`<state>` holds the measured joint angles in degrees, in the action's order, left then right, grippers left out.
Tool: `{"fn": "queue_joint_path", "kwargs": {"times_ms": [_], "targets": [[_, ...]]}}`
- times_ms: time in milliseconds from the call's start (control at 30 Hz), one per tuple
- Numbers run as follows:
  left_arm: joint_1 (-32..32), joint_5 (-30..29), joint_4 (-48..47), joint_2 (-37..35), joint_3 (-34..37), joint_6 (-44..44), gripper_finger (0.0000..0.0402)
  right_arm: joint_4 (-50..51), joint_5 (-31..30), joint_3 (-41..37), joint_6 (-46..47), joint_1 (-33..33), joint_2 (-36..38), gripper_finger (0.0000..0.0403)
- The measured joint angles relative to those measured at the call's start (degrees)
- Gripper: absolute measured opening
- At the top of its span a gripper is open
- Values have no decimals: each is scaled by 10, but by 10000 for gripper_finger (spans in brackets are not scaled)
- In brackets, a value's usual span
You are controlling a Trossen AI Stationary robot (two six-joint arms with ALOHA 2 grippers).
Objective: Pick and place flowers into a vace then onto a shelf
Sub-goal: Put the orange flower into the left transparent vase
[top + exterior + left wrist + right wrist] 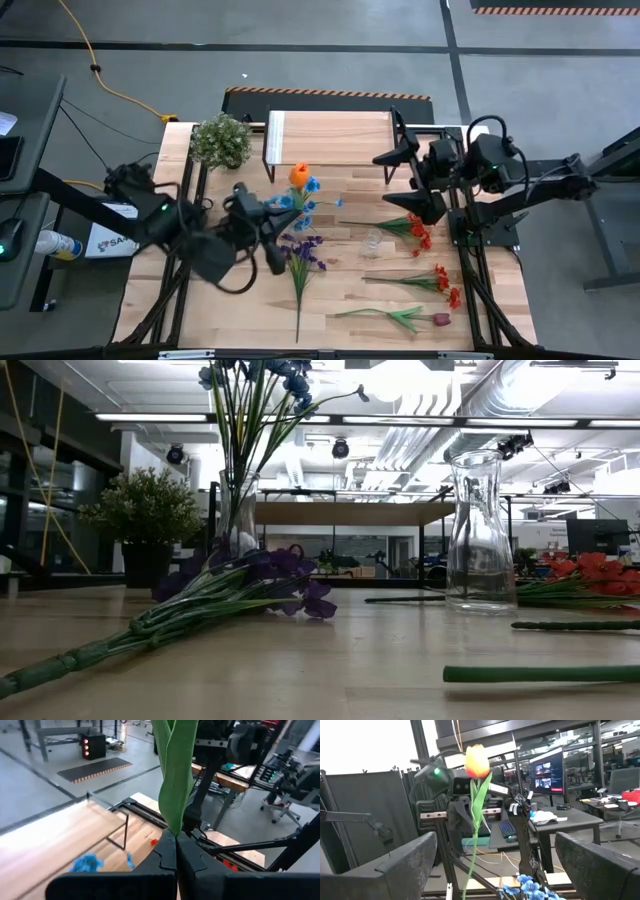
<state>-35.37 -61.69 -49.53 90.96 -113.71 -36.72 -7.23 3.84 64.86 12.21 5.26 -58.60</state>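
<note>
Stems lie nearest on the tabletop [340, 340]: a purple flower [302, 255] at near centre, and to the right red flowers [440, 282] and a dark red tulip [425, 319]. Farther in, a clear empty vase [372, 242] stands near the centre, apart from the lying blooms. Left of it, the left tool [176, 851] has its fingers pressed together, pinching the green stem of an orange tulip [299, 175] held upright beside a vase with blue flowers [305, 197]. The right tool [400, 170] waits at the far right with its fingers spread, holding nothing. At the far edge stands the shelf [325, 130], with a bushy potted plant [221, 140] just left of it.
</note>
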Motion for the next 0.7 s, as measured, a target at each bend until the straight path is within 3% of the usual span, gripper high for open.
{"fn": "queue_joint_path", "kwargs": {"times_ms": [367, 700], "targets": [[82, 129, 130, 0, 0, 152, 25, -26, 0, 0, 6, 0, -15, 394], [142, 216, 154, 0, 0, 186, 25, -47, 1, 0, 13, 0, -15, 394]]}}
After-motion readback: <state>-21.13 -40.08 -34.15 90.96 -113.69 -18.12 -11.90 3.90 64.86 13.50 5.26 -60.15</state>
